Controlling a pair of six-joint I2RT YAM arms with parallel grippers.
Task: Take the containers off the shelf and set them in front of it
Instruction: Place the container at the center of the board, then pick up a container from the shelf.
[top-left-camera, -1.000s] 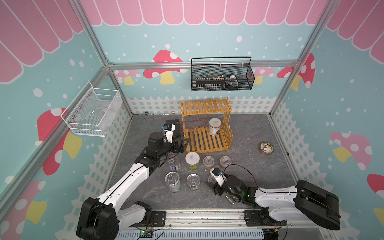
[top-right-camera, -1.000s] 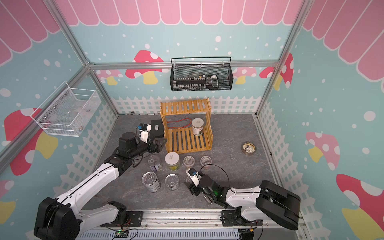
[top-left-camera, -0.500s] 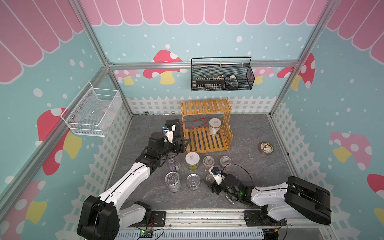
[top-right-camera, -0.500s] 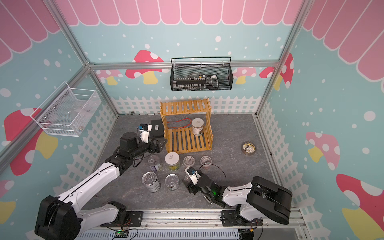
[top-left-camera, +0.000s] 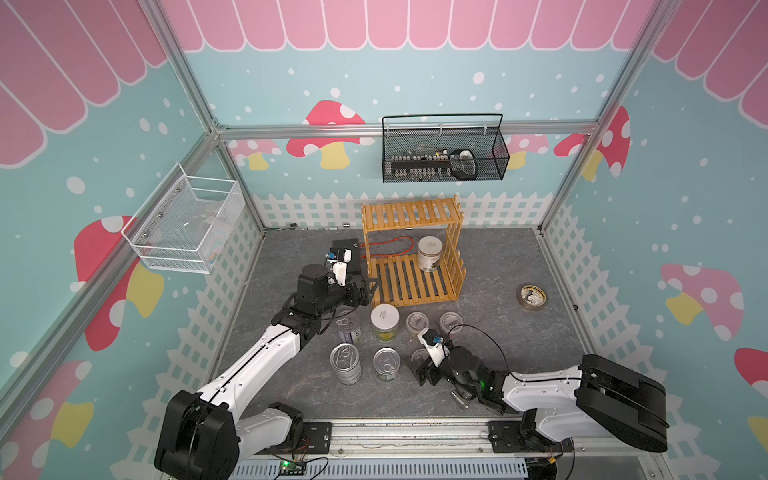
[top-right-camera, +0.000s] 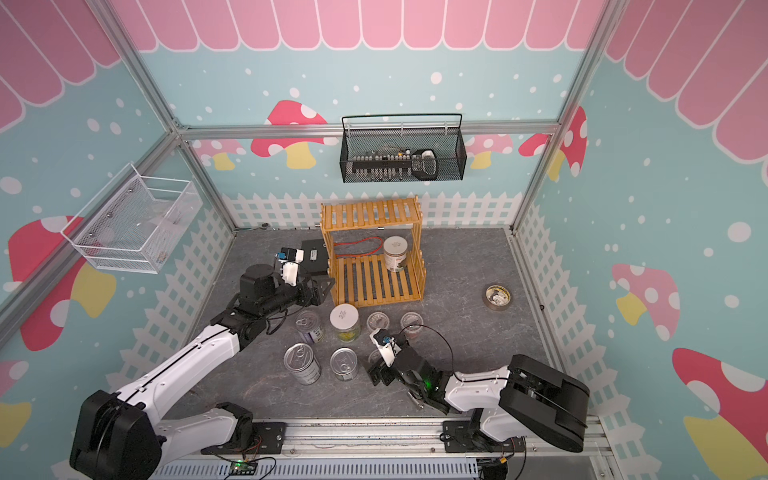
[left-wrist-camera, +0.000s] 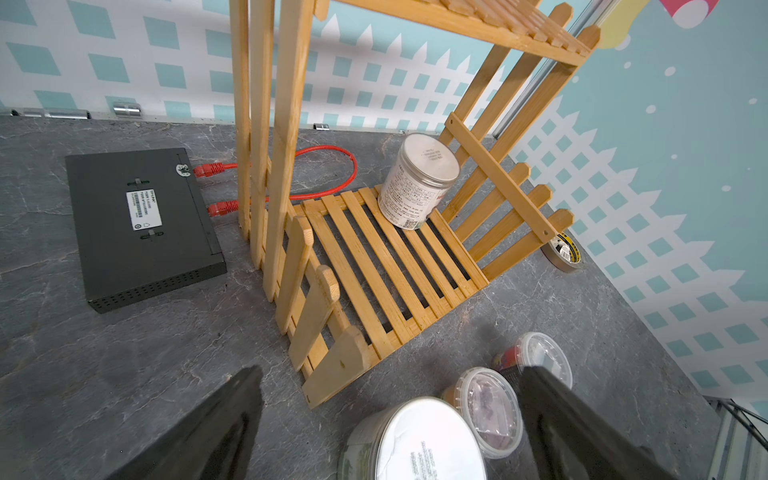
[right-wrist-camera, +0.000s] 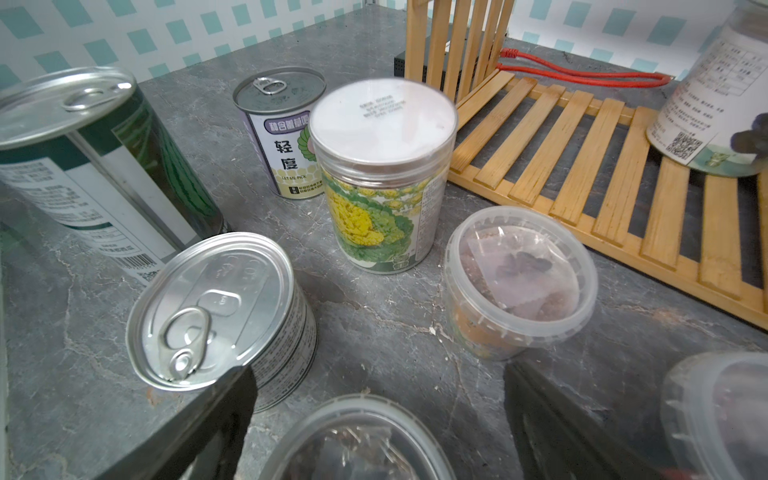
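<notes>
Changed: the right gripper (right-wrist-camera: 378, 374) has spread its fingers wide since a second ago, and a clear cup (right-wrist-camera: 357, 440) stands between them on the table (top-left-camera: 498, 332).
Shelf (top-left-camera: 409, 282): at the back of the table.
Left gripper (left-wrist-camera: 386, 374): fingers apart, holding nothing, at the shelf's front left corner.
Canister (top-left-camera: 429, 253): upright on the shelf's lower tier, right rear.
Jar (top-left-camera: 385, 322): on the table just in front of the shelf.
Tins: purple tin (top-left-camera: 349, 330) left of the jar; two silver tins (top-left-camera: 345, 365) (top-left-camera: 386, 365) nearer the robot.
Cups: two more cups (top-left-camera: 417, 321) (top-left-camera: 451, 321) right of the jar.
</notes>
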